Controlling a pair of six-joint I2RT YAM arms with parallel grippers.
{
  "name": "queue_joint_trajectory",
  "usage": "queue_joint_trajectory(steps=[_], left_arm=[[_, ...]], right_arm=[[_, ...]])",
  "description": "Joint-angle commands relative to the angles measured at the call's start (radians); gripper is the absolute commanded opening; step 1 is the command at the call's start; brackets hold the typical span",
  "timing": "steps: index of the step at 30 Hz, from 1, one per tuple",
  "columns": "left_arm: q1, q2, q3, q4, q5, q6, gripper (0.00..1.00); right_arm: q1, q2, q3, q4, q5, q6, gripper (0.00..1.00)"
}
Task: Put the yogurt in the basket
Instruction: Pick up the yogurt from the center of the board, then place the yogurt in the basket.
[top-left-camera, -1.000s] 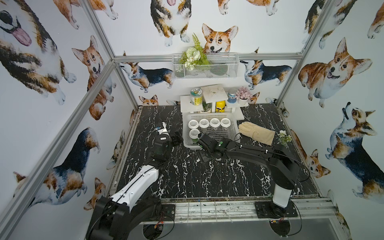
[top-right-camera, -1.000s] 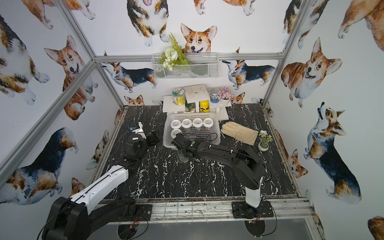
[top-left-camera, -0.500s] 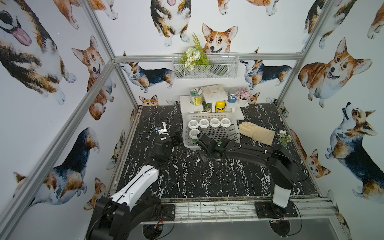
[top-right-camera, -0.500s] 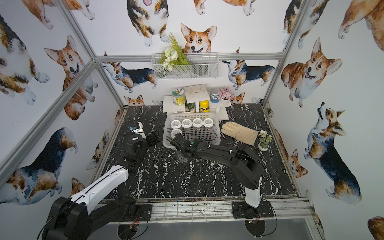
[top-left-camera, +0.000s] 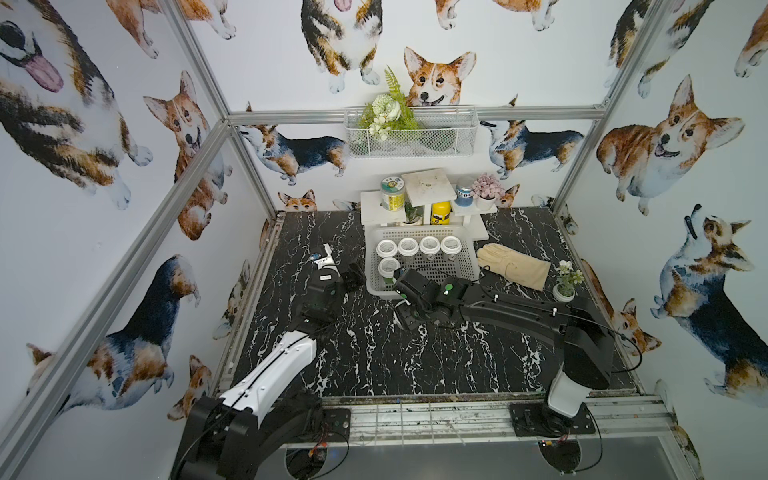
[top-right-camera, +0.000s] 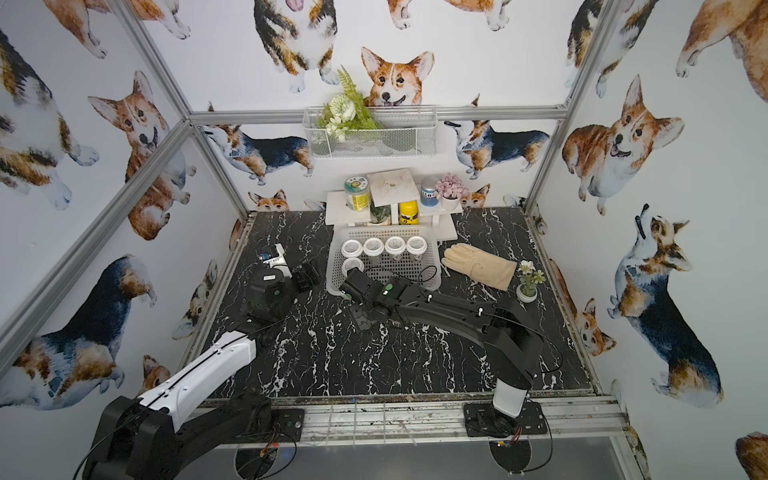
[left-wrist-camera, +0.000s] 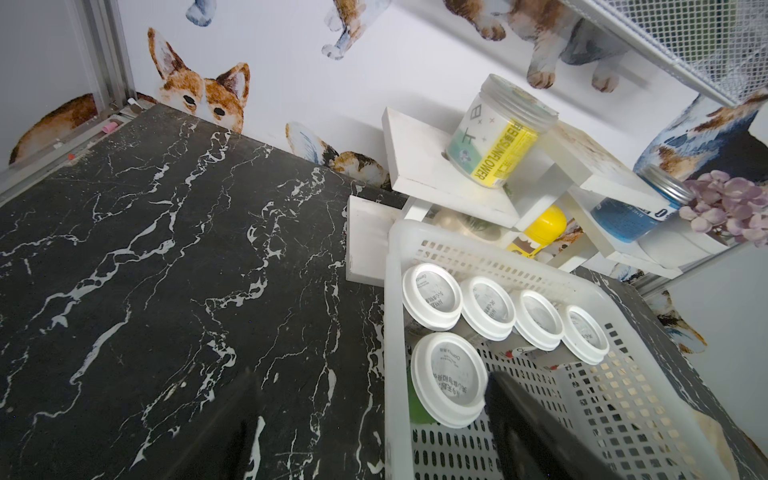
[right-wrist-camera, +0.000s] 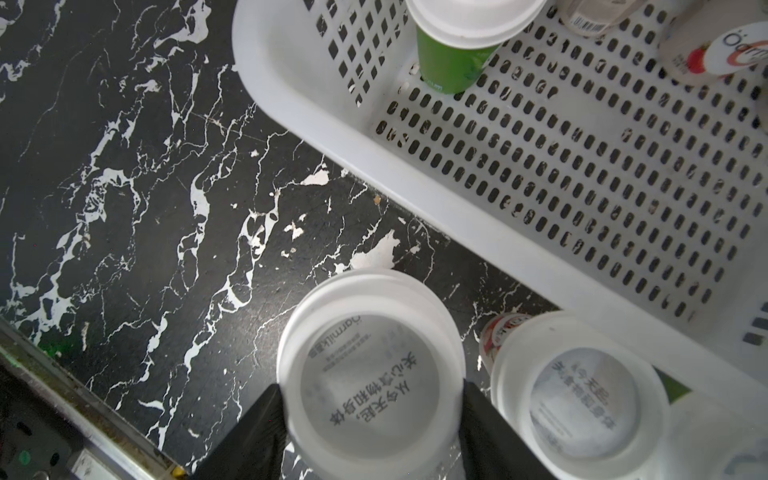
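Nearest, just outside the basket (right-wrist-camera: 519, 253)'s near wall, the right fingers (right-wrist-camera: 253, 436) pinch one yogurt cup (right-wrist-camera: 370, 374) from both sides at its wide lid, with a second cup (right-wrist-camera: 582, 395) on the tabletop (right-wrist-camera: 124, 166) just beside it. It looks light, thin-walled and smooth, so gripping under the lid's overhang should stop slipping. Beyond, the left fingers (left-wrist-camera: 523, 428) stand spread at the basket's corner, where five cups (left-wrist-camera: 449, 374) already sit.

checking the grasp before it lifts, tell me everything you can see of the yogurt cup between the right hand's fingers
The yogurt cup is small and round, seen from above: a wide white plastic lid with grey print; its body is hidden. It stands upright outside the basket, over the black marble table. The right hand has a black finger against each side of the lid. Another cup stands close beside it.
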Motion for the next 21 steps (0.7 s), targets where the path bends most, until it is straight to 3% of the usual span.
queue_joint_trajectory(steps=[1, 11, 21], left_arm=[[0.003, -0.007, -0.006, 0.028, -0.014, 0.000, 0.90], [0.003, -0.028, -0.013, 0.026, -0.029, 0.004, 0.89], [0.017, -0.049, -0.017, 0.022, -0.027, 0.007, 0.89]], right_arm=[[0.002, -0.035, 0.010, -0.052, 0.001, 0.022, 0.66], [-0.016, -0.071, 0.154, -0.131, -0.023, 0.011, 0.67], [-0.159, -0.028, 0.272, -0.146, -0.080, -0.029, 0.67]])
